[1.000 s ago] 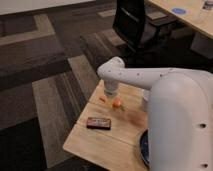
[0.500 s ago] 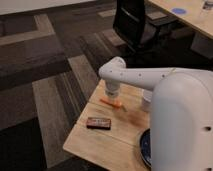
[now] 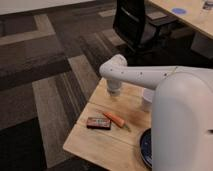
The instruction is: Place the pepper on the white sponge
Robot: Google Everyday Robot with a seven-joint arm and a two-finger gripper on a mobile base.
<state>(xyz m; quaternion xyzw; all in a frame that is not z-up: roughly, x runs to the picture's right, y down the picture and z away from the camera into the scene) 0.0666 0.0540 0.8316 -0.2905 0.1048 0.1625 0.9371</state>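
The orange-red pepper lies on its side on the wooden table, its tip pointing left and back, right next to a dark rectangular box. My gripper hangs below the white wrist at the table's far edge, above and behind the pepper and apart from it. The white sponge does not show; it may be hidden under the gripper or the arm.
A white translucent cup stands on the table right of the gripper. A dark blue plate shows at the front right, partly behind my white arm. A black office chair stands beyond on the carpet.
The pepper was under the gripper before; it now lies nearer the front of the table beside the dark box. The gripper has stayed near the far edge.
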